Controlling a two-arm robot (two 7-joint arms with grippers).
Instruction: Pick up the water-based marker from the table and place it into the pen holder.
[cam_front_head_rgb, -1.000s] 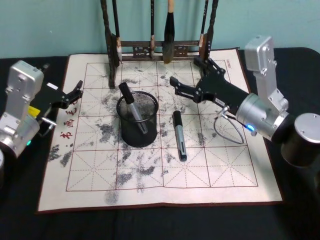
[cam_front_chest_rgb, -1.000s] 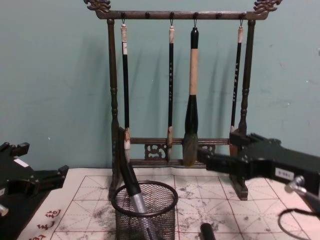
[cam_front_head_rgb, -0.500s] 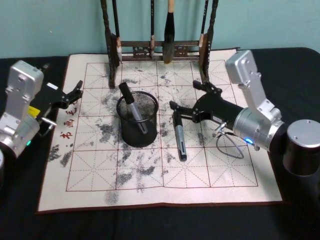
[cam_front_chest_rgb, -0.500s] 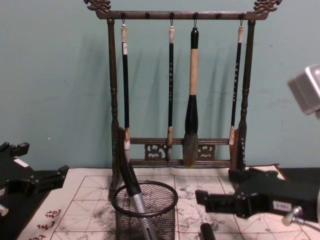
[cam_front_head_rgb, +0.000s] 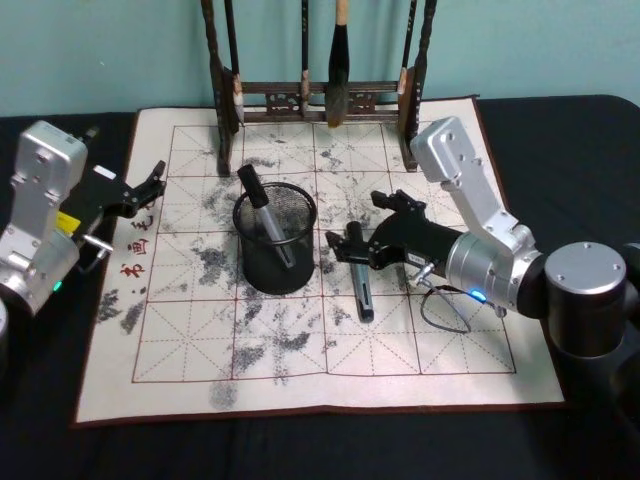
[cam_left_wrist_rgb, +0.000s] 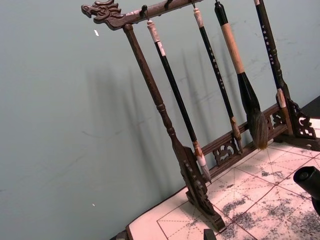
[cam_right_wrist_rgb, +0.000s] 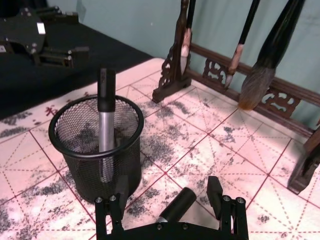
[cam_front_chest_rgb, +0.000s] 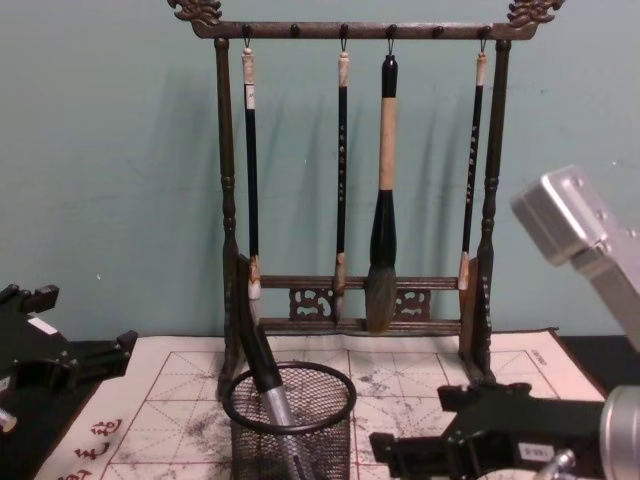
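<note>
**Operator:** So, where is the marker right now?

**Spotter:** Your water-based marker (cam_front_head_rgb: 358, 275) lies flat on the white mat (cam_front_head_rgb: 450, 350). It is just right of the pen holder (cam_front_head_rgb: 275, 240) and not touching it. One end points far, toward the brush rack (cam_front_head_rgb: 320, 95), and the other points near.

**Operator:** And the hand going for it?

**Spotter:** You have the right gripper (cam_front_head_rgb: 354, 220) reaching in from the right, low over the marker's far end. In its wrist view the jaws stand spread, with one finger (cam_right_wrist_rgb: 214, 189) on each side of the dark barrel. Mat shows in both gaps, so it grips nothing.

**Operator:** Anything in the cup?

**Spotter:** You'll see a second marker (cam_front_head_rgb: 265, 222) leaning inside the mesh. Its black cap sticks up above the rim, toward the far left.

**Operator:** The other arm?

**Spotter:** Your left gripper (cam_front_head_rgb: 150, 182) hangs at the mat's left edge, well apart from the holder. The mat lies on the dark table (cam_front_head_rgb: 590, 130), and the rack stands along the mat's far edge.
</note>
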